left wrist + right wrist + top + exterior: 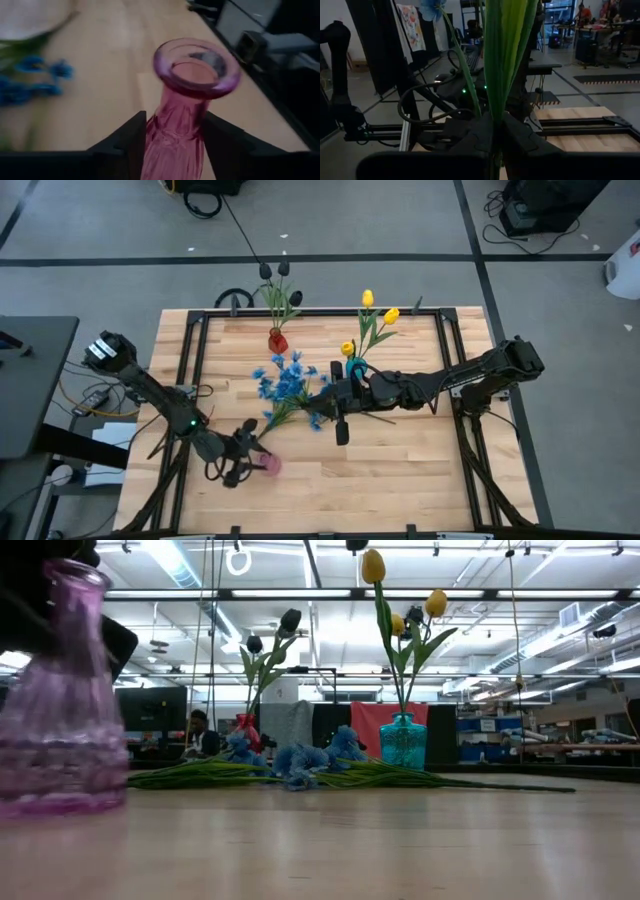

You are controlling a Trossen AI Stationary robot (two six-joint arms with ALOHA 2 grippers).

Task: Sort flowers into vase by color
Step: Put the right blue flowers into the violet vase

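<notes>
A pink-purple glass vase [186,100] stands near the table's near-left part [268,464], with my left gripper [175,145] shut on it. Blue flowers [285,380] lie in a bunch mid-table, blossoms toward the left, stems [450,778] flat on the wood. My right gripper [335,398] is shut on green stems held up in the air, well above them. A red vase [277,340] holds dark tulips [275,270]. A teal vase [403,740] holds yellow tulips [378,308]. My left gripper holds the pink-purple vase by its narrow neck [172,127], just under the flared rim [197,67], pinched between the two fingers [131,142]. The fingers come in about level from the table's left. The vase stands upright with its base [50,802] on the table. My right gripper pinches the raised green stems and leaves [496,107] between its two fingers [480,135], which lie across the stems. It reaches in from the table's right. A blue blossom [432,7] shows beyond the hold; the bunch [300,762] lies on the table.
A black metal frame [185,380] runs round the table's edges. The red and teal vases stand toward the far edge, behind the blue bunch. Bare wood [400,470] spreads across the near-right part. A person [198,732] sits in the room beyond.
</notes>
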